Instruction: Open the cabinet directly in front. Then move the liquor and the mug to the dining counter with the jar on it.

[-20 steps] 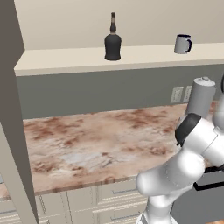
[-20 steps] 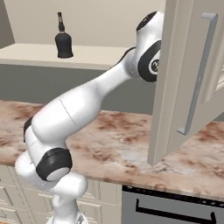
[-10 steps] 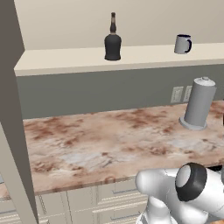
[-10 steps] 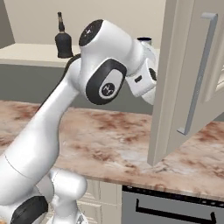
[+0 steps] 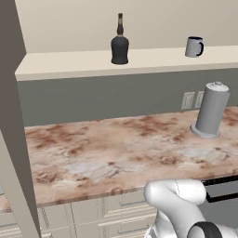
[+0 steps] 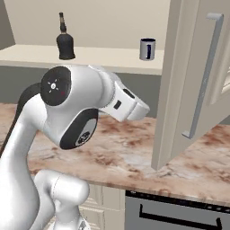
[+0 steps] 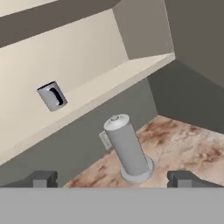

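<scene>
The cabinet stands open: its left door [image 5: 11, 116] hangs at the left edge and its right door [image 6: 193, 85], with a long grey bar handle [image 6: 204, 76], swings out on the right. On the cabinet's bottom shelf [image 5: 153, 62] the near-black liquor [image 5: 120, 44] [image 6: 66, 42] stands left and the grey mug [image 5: 194, 47] [image 6: 147, 49] [image 7: 52, 96] stands right. My gripper [image 7: 112, 179] is open and holds nothing, with its fingertips [image 7: 41, 178] wide apart. It hangs below and in front of the shelf, well away from the mug. The dining counter and the jar are out of view.
A tall grey domed canister [image 5: 211, 110] [image 7: 127, 148] stands on the marble counter [image 5: 107, 148] near the wall outlets, below the mug. My folded arm [image 6: 76, 112] bulks over the counter's front edge. An oven front [image 6: 179, 213] sits below right.
The arm has swung away from the right door and folded down low. It has dropped to the bottom of the left base view and uncovered the canister. The jaws stayed open.
</scene>
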